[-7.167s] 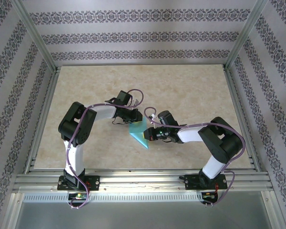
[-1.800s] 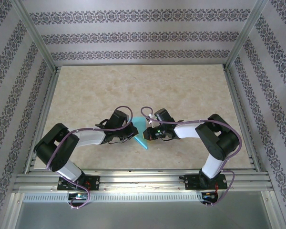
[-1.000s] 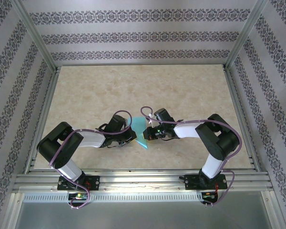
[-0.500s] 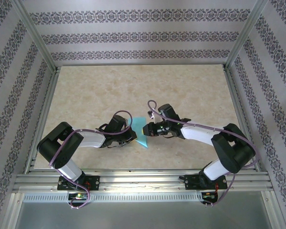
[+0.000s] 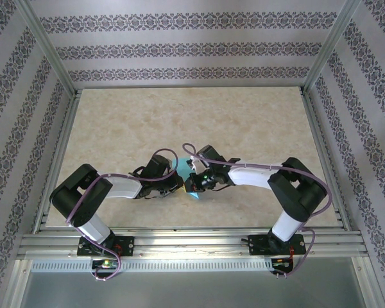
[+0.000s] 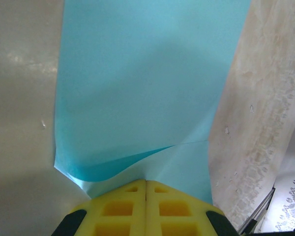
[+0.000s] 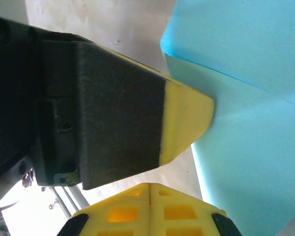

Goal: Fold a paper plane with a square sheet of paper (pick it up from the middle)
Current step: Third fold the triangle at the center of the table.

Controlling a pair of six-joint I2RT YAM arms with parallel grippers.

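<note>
Yellow foam tips of my left gripper (image 6: 146, 194) are pressing together with no gap, sitting right at the near edge of the paper (image 6: 147, 88); whether they are nipping a layer I cannot tell. From these fingers the teal paper is running straight away, its long axis in line with them, and a top flap is curling up just ahead of the tips along a slanting crease. My right gripper (image 7: 150, 196) is likewise clenched, on nothing that I can see, and is hanging just beside the paper's other side. Its camera is catching my left finger's tip touching the paper's edge. From above, the paper is lying on the table (image 5: 256, 128) between the two grippers, both crowding it; the left one is in contact and so the nearer. I am judging that the coming move turns on travelling along that long axis without dragging the sheet. Room is looking tight between my wrists and toward the near rail (image 5: 192, 239), while open room is lying beyond the paper, toward the far wall (image 5: 192, 51).
</note>
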